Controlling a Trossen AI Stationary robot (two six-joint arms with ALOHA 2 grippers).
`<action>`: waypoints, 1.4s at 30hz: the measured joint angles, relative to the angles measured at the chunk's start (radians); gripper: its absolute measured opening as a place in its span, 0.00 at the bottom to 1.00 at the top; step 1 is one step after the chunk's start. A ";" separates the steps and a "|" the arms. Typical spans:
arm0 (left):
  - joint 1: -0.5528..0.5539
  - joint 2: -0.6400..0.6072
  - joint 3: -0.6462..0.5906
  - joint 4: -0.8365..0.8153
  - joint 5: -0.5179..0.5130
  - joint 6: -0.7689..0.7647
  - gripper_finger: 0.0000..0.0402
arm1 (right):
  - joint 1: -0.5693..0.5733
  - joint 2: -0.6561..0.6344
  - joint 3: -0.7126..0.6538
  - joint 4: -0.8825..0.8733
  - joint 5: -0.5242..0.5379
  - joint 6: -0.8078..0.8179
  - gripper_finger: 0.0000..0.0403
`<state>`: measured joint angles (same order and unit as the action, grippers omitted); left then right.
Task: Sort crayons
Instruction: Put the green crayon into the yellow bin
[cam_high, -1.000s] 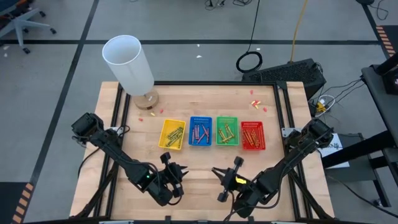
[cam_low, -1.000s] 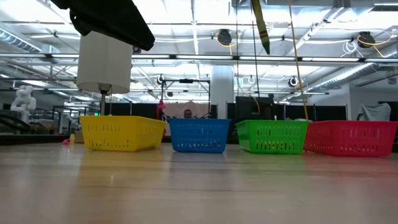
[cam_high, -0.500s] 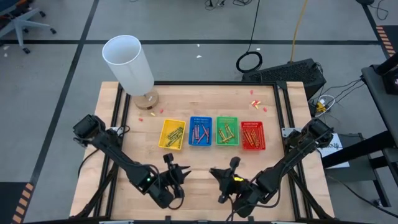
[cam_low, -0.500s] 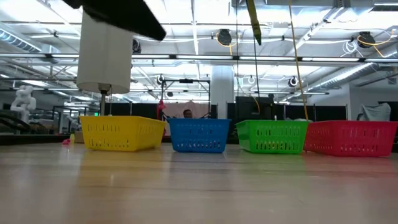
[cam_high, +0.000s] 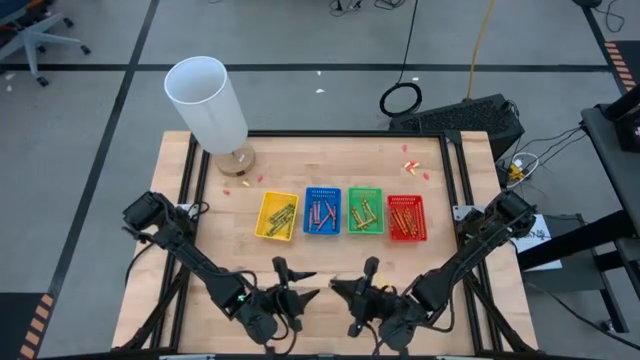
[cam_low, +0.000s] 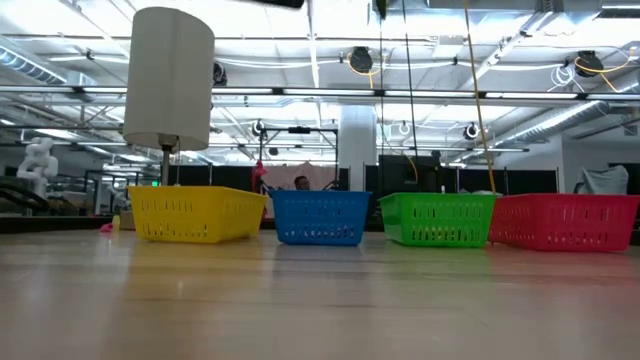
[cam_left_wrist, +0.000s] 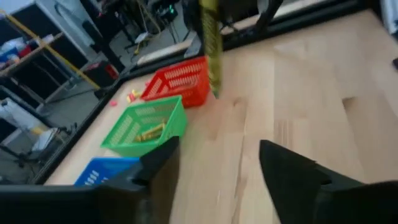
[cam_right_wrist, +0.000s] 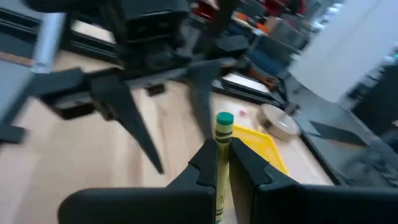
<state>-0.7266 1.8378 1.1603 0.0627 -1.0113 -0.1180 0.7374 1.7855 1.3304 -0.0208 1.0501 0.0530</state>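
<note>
Right wrist view alone: right end effector (cam_right_wrist: 221, 163) clamped on green crayon (cam_right_wrist: 222, 155); left end effector (cam_left_wrist: 214, 168) apart.

Green crayon (cam_right_wrist: 221, 163) upright between dark fingers — others (cam_high: 404, 216) sorted in trays

Four small slotted plastic trays: one yellow (cam_high: 276, 215), one blue (cam_high: 322, 210), one green (cam_high: 365, 211), one red (cam_high: 406, 217), each holding several thin wax crayons; one more green crayon (cam_right_wrist: 222, 149) clamped in the right pincer (cam_right_wrist: 220, 163); one tall white cylinder (cam_high: 206, 103)
</note>
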 joint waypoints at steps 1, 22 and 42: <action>-0.002 0.000 0.000 0.023 -0.002 0.024 0.56 | 0.001 0.000 0.000 0.022 -0.026 -0.017 0.01; 0.019 -0.002 0.000 0.336 0.212 0.176 0.64 | -0.005 0.000 0.000 0.257 -0.244 -0.199 0.01; 0.051 -0.002 0.000 0.346 0.276 0.124 0.18 | -0.005 0.000 0.000 0.255 -0.243 -0.196 0.01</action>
<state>-0.6759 1.8355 1.1606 0.4088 -0.7353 0.0064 0.7322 1.7855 1.3304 0.2341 0.8066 -0.1432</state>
